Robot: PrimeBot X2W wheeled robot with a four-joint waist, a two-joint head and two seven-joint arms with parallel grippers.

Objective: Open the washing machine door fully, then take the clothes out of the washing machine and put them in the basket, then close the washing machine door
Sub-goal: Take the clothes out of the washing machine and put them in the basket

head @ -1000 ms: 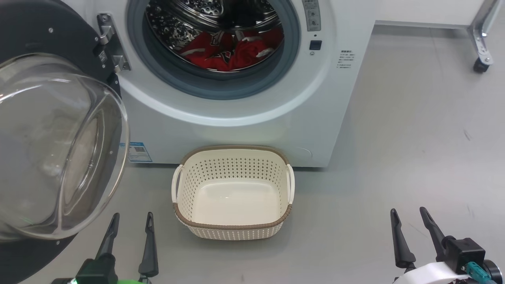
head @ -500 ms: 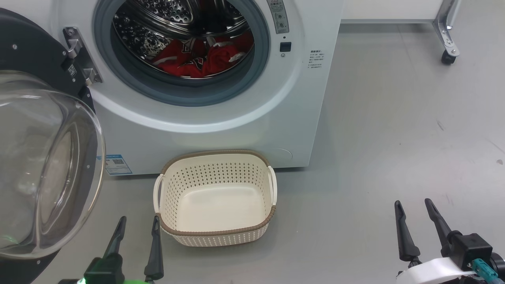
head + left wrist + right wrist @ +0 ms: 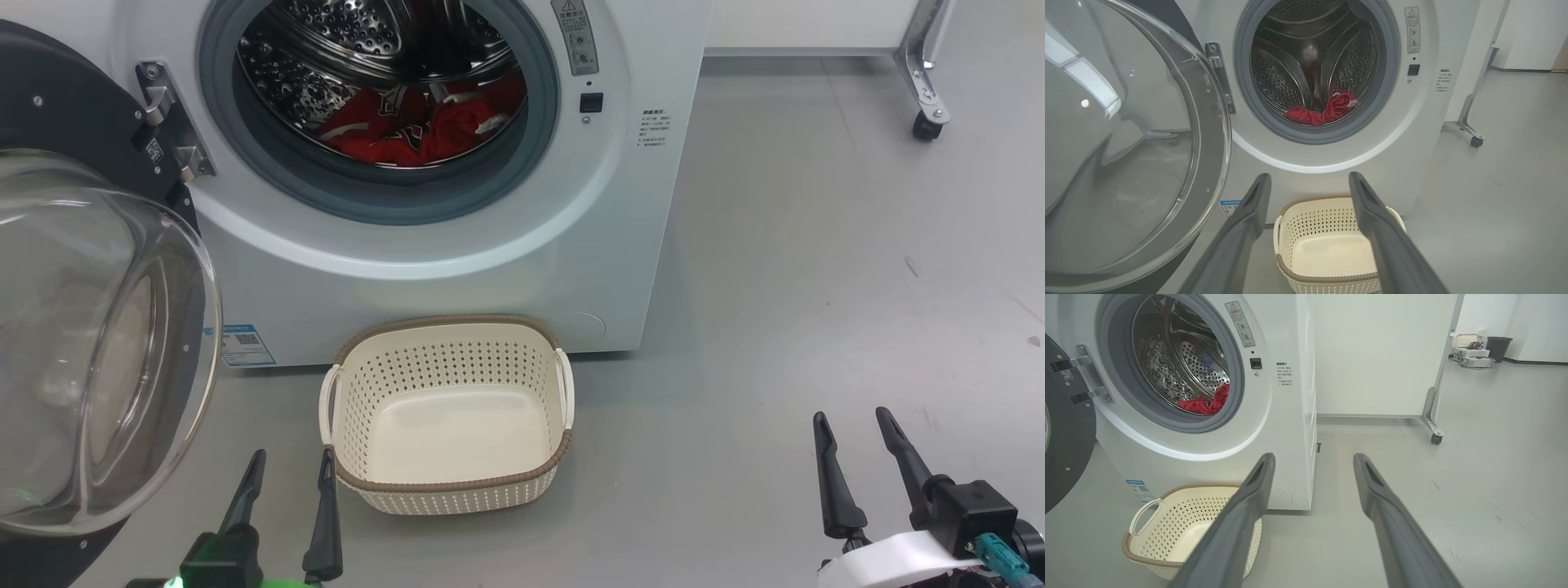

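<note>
Grey floor [image 3: 816, 269] spreads around the washing machine [image 3: 457, 269], a white front-loader that I use as my marker for everything else. On the machine's left side, the washing machine door [image 3: 49, 90] hangs from its metal hinge [image 3: 173, 131] and stands swung wide open. Its black ring faces me, and the clear glass bowl [image 3: 90, 343] at its centre bulges out toward my head.

Through the grey-rimmed porthole I see the clothes [image 3: 408, 135], red with white stripes and dark trim. They lie bunched low in the machine's perforated steel drum [image 3: 343, 33].

The basket [image 3: 457, 483] sits on the floor just in front of the machine, below the porthole, and its cream bottom is bare. A small blue label [image 3: 242, 345] is stuck low on the machine's front, beside the door.

My left gripper [image 3: 294, 453] hangs low in front of the machine, by the basket's near left corner. Its 2 fingers are spread wide with nothing between them. I cannot tell whether the inner finger touches the brown rim.

My right gripper [image 3: 851, 414] hangs well out to the machine's right, over bare floor. Its 2 fingers are also spread and hold nothing.

Past the machine's right side stands a metal leg [image 3: 927, 82] on a caster.
</note>
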